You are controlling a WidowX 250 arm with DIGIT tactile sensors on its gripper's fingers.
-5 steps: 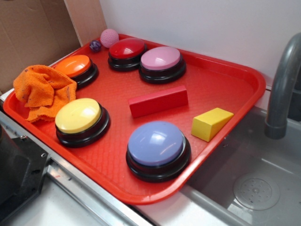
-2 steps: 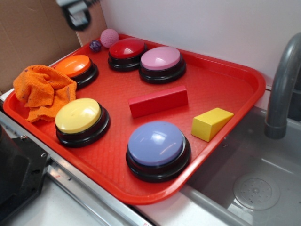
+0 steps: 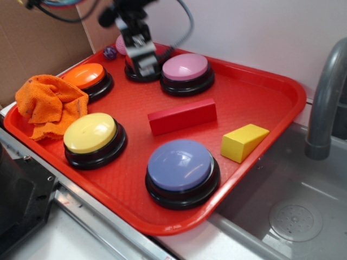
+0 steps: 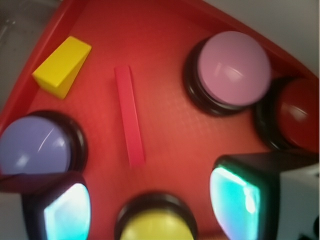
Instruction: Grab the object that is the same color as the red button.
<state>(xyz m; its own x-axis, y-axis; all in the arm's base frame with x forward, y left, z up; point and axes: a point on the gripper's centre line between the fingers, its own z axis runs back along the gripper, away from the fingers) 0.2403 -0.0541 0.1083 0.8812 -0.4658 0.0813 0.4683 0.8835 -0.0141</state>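
The object, a long flat red block (image 3: 182, 116), lies in the middle of the red tray (image 3: 260, 92); the wrist view has it (image 4: 129, 116) ahead of the fingers. The dark-red button (image 3: 161, 56) stands at the tray's back, mostly covered by my gripper (image 3: 143, 67), which hangs above it. In the wrist view the red button (image 4: 295, 112) is at the right edge. My gripper (image 4: 152, 207) is open, its fingers wide apart with nothing between them, well short of the block.
On the tray stand an orange button (image 3: 87, 75), a pink button (image 3: 185, 66), a yellow button (image 3: 90, 132) and a purple-blue button (image 3: 180, 164), plus a yellow wedge (image 3: 244, 142) and an orange cloth (image 3: 49, 103). A grey faucet (image 3: 325, 97) and a sink (image 3: 293, 216) lie right.
The arm came in from the top left and moved right and down, and now hangs over the red button. Nothing on the tray has moved.
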